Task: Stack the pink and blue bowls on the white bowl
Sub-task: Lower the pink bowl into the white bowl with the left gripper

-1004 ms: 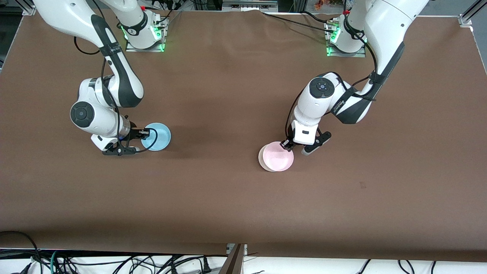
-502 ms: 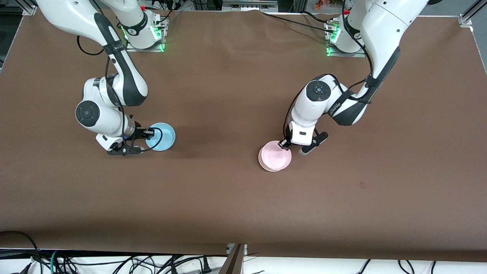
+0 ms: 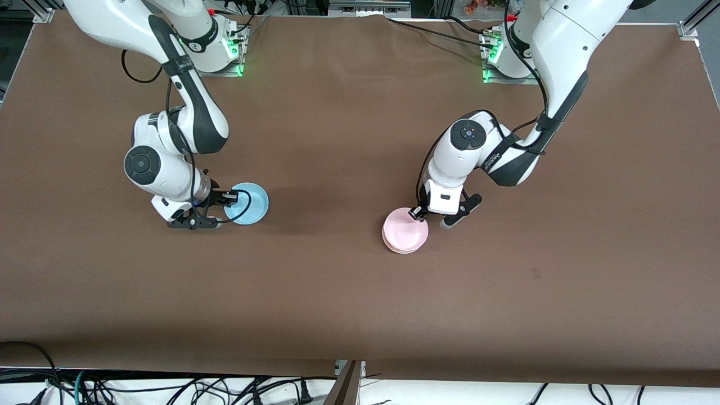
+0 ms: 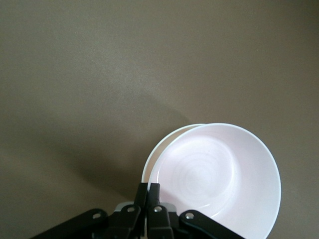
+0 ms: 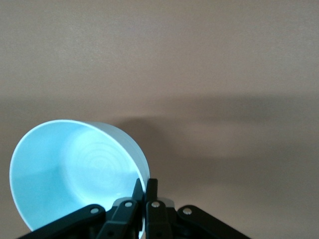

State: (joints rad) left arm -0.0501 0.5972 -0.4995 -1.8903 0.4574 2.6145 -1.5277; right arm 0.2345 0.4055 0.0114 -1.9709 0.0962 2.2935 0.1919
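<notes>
Both arms are busy over the brown desk (image 3: 349,292) right now. The left gripper (image 3: 417,212) is pinched tight on the rim of the pink bowl (image 3: 404,229), and that bowl sits almost squarely over the white bowl (image 3: 387,243), whose rim peeks out as a thin pale crescent on the side toward the right arm's end of the desk. In the left wrist view the fingers (image 4: 147,209) are pressed together on the pink bowl's (image 4: 219,179) rim, with the white bowl's (image 4: 158,149) edge showing just under it; whether the pink bowl is fully seated in the white one cannot be told. This pair lies around the middle of the desk, a little toward the left arm's end. Over toward the right arm's end, well apart from the pair and well in from the desk's edge there, the right gripper (image 3: 229,197) is clamped on the rim of the blue bowl (image 3: 250,203). The right wrist view shows its fingers (image 5: 144,199) closed on that blue bowl's (image 5: 75,169) rim, the bowl tilted, its shadow on the desk beside it.
</notes>
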